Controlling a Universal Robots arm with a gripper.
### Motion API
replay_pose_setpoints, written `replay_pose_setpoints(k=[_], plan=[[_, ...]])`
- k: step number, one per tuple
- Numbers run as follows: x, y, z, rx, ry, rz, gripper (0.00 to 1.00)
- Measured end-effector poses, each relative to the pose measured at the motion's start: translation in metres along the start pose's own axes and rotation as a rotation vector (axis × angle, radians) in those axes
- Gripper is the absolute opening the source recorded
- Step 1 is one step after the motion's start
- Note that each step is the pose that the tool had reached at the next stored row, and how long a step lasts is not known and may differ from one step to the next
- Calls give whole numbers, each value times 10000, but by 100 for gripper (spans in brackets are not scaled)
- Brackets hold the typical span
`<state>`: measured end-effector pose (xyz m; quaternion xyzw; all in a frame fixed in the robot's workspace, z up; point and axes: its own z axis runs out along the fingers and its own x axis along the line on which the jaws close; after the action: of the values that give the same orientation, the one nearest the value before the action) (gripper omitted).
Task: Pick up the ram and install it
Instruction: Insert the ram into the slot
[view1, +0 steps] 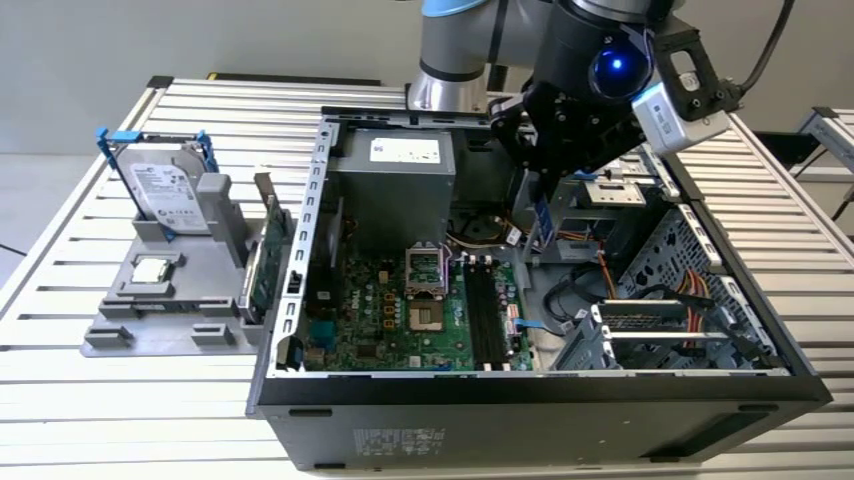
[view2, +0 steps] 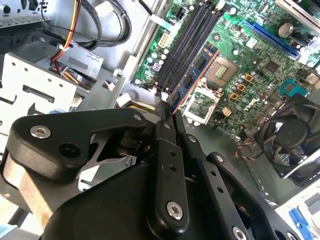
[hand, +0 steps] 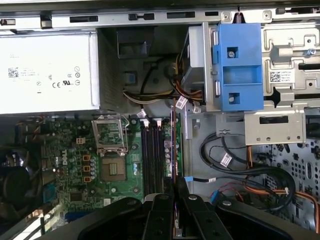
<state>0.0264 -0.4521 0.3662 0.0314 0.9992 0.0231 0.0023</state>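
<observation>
The gripper (view2: 170, 109), pinched narrow on the ram (view2: 196, 74), holds it edge-down over the memory slots (view2: 187, 42): install step, apparently, needing exact slot alignment.

- We see a worktop (view1: 80, 400) of pale metal slats running across the exterior view (softly, evenly lit).
- Around it we find plain grey floor (view1: 34, 190).
- At the exterior view's right edge we spot a second worktop (view1: 837, 135), also slatted, standing apart.

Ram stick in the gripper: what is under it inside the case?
The green motherboard, at the edge of its black memory slots. The stick, clamped in the gripper, covers the strip of board straight below it.
</observation>
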Motion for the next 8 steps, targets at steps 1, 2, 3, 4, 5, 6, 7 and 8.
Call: replay_pose_setpoints(k=[1,2,3,4,5,6,7,8], plan=[[0,0,4,2,0,0,0],[0,-1,8,4,0,0,0],[-1,-1,12,5,0,0,0],[-1,-2,16,6,-1,-1,0],[-1,-2,21,6,-1,0,0],[-1,-3,25,7,-1,0,0],[-2,-4,29,8,-1,0,0],[-2,-4,33,10,-1,0,0]])
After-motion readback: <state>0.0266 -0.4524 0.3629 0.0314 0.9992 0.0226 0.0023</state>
